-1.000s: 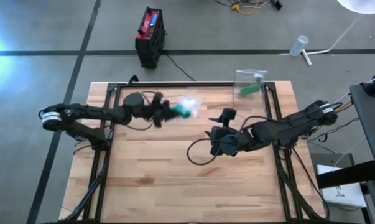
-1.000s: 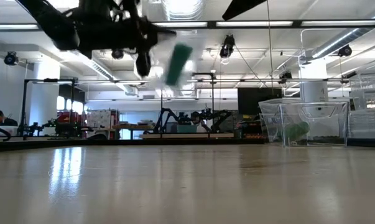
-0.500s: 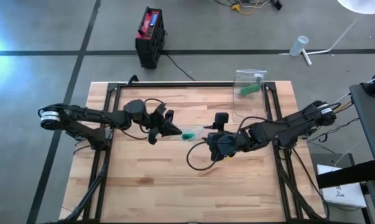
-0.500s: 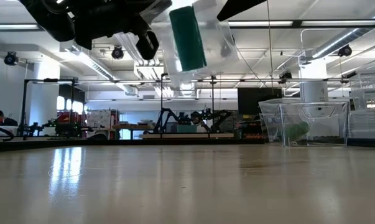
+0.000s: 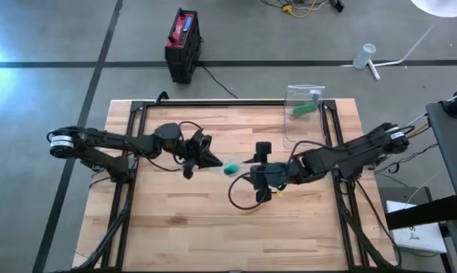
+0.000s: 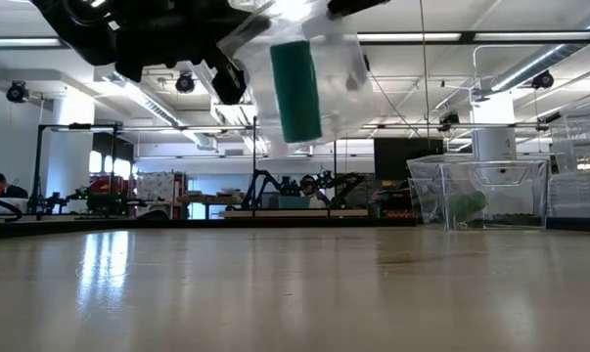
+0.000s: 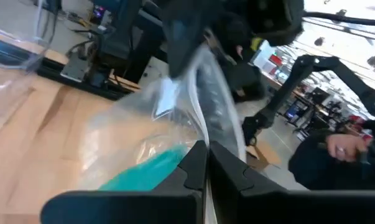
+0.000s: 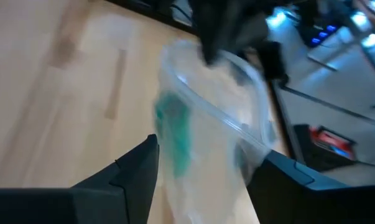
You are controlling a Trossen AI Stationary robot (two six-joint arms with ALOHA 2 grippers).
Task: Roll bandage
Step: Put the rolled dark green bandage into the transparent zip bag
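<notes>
Clear container [image 5: 305, 104] far corner, apart from bagged bandage [image 5: 230, 168]

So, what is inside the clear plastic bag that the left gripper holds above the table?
Inside the clear plastic bag a green bandage roll shows. The left gripper is shut on the bag's edge, hiding that part.

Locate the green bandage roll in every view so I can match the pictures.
High view: green bandage roll at table centre, between the left gripper and right gripper.
Low view: roll hangs at upper centre, above the table.
Left wrist view: roll low, beside the shut fingers.
Right wrist view: roll at centre, between the spread fingers.
Shared landmark: the clear plastic bag around it.
</notes>
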